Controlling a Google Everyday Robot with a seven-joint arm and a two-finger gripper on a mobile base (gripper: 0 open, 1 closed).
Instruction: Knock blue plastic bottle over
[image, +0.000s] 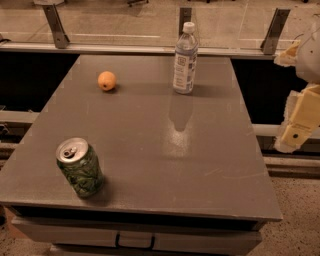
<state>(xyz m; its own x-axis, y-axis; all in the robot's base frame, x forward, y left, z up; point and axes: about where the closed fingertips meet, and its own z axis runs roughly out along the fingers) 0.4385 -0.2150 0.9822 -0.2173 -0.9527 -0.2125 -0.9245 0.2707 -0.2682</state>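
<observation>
Camera view: blue plastic bottle (185, 60) upright, gripper (298, 124) beyond right table (235, 150) edge.

Dim warm light; glare on table (176, 136) (soft shadows); gripper (298, 125) right edge.

There was one blue plastic bottle (185, 60), one green patterned can (80, 167) and one small orange fruit (106, 80), making three loose items on a single grey table (210, 150). One dark drawer handle (135, 242) showed on the table's front, and three metal brackets (55, 22) stood along the one rail (125, 47) behind it. One gripper (299, 117) was in view, off the table's right edge and apart from all three items.
</observation>
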